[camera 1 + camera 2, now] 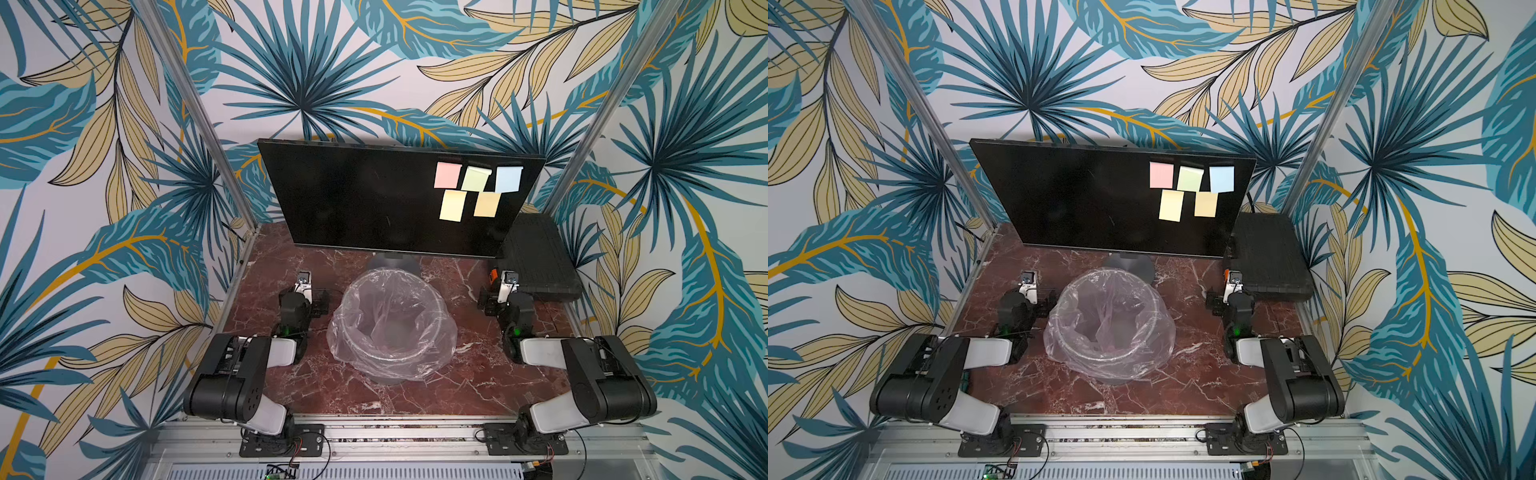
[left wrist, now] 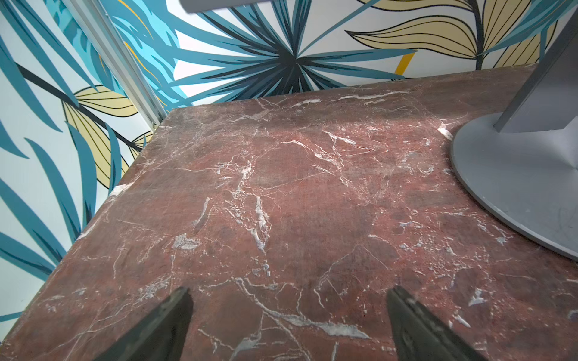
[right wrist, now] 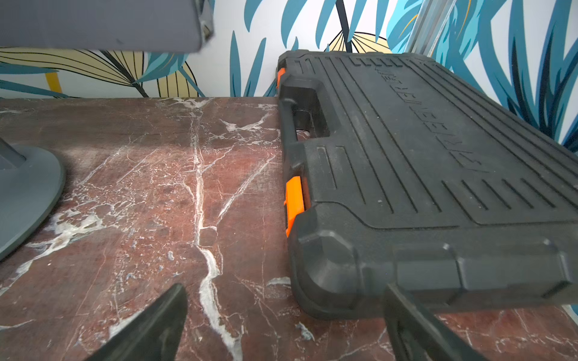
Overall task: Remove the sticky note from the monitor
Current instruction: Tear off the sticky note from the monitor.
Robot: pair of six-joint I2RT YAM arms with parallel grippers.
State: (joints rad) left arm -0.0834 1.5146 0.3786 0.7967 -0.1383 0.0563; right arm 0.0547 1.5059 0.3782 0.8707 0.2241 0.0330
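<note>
Our left pincer (image 2: 289, 292) and right pincer (image 3: 285, 289) both gape empty low over the table (image 2: 281, 187), a lined bin (image 1: 392, 328) between them, a black case (image 3: 422, 172) just beside the right one, and beyond both stands the monitor (image 1: 374, 199), its five sticky notes (image 1: 475, 179) nearer our right pincer.
</note>
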